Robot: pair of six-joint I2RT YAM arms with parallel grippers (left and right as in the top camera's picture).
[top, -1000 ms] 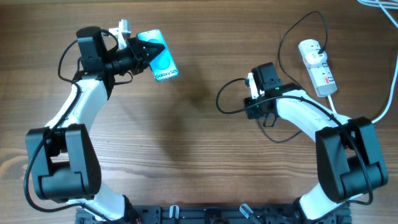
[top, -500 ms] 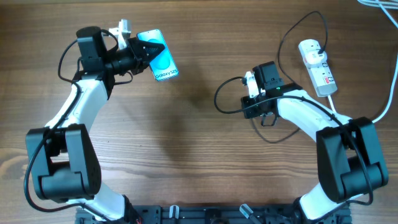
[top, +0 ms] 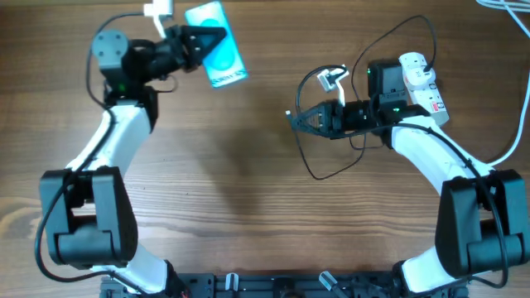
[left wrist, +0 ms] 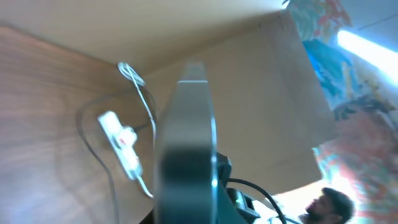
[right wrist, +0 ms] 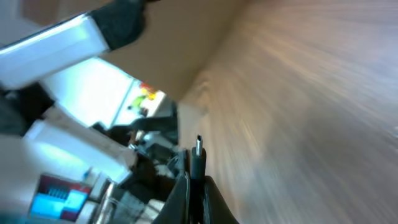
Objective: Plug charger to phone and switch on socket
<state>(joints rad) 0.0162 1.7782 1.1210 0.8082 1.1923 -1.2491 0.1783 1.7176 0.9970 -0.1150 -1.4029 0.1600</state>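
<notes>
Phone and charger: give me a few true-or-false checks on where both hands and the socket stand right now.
1. The left hand grips the phone. True.
2. The charger is plugged into the phone. False: its tip sits in the right hand, apart from the phone, with bare table between them.
3. The right hand is shut on the charger's tip. True.
4. The socket lies on the left half of the table. False: it lies at the far right, by the right arm.
</notes>
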